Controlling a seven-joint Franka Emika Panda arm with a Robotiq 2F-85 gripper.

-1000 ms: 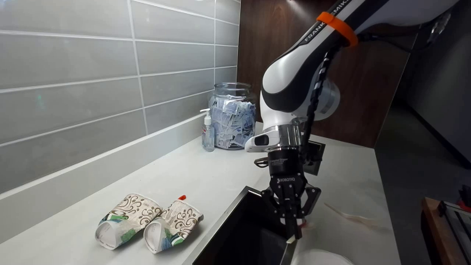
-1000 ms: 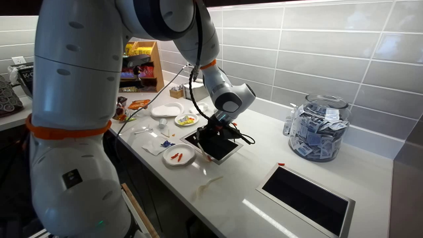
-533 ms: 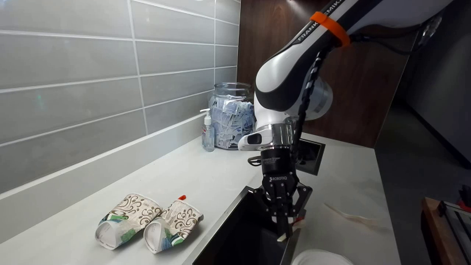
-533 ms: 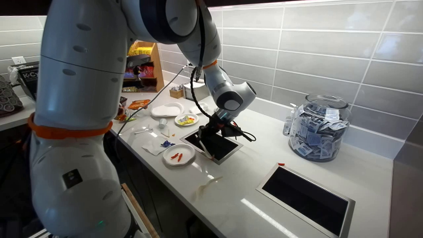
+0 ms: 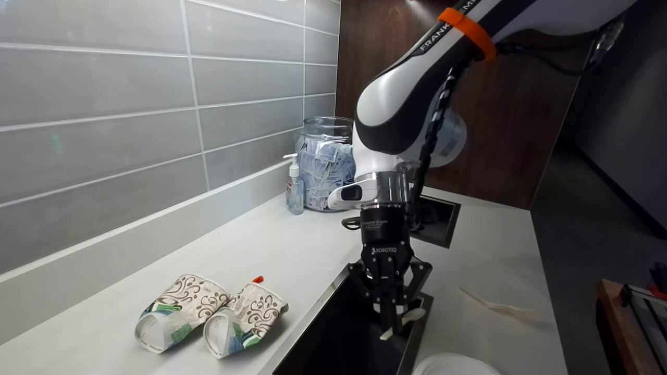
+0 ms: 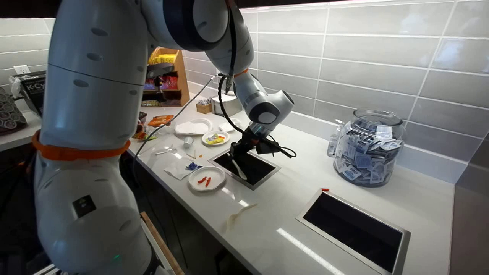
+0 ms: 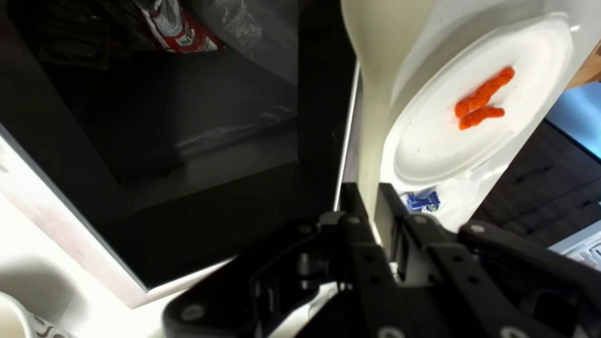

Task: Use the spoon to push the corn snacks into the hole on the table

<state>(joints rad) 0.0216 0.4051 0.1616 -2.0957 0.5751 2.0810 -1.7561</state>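
Hand [image 7: 369, 190]: above the hole [image 6: 259, 168], its fingers [image 7: 351, 199] pinching the handle of a pale spoon [image 5: 415, 314] from both sides.
Spoon: tilted, over the hole in both exterior views, bowl reaching out past the fingers toward the hole's edge; whether it dips below the rim cannot be told.
Hole: rectangular, metal-framed, set into the pale surface [image 6: 275, 206]; a red wrapper [image 7: 185, 35] lies down inside.
Plate [image 7: 436, 150]: white and round, on the surface just beside the hole.
Corn snacks [image 7: 486, 91]: two, orange-red and knobbly, lying close together on the plate; whether they touch is hard to say.
Loose bit [image 6: 325, 189]: small, orange-red, at one corner of a second hole [image 6: 355, 229] farther along the surface, well apart from the plate.
Utensil [image 5: 503, 307]: pale, lying on the surface near its outer edge, its exact kind hard to make out.
Napkin [image 6: 176, 170]: white, near the plate, with a crumpled blue wrapper [image 7: 425, 202] on it.
Small plate [image 6: 204, 138]: near the hole under the hand, bearing a yellow wrapper [image 6: 213, 140].
Cups [image 5: 180, 310]: two patterned paper ones side by side near that same hole, an orange-red piece [image 5: 258, 279] just behind one of them in an exterior view.
Jar [image 5: 325, 129]: clear, by the tiled wall [image 5: 104, 83], filled with blue-and-white packets [image 5: 325, 172].
Bottle [image 5: 295, 190]: pump-topped, see-through, just beside the jar.
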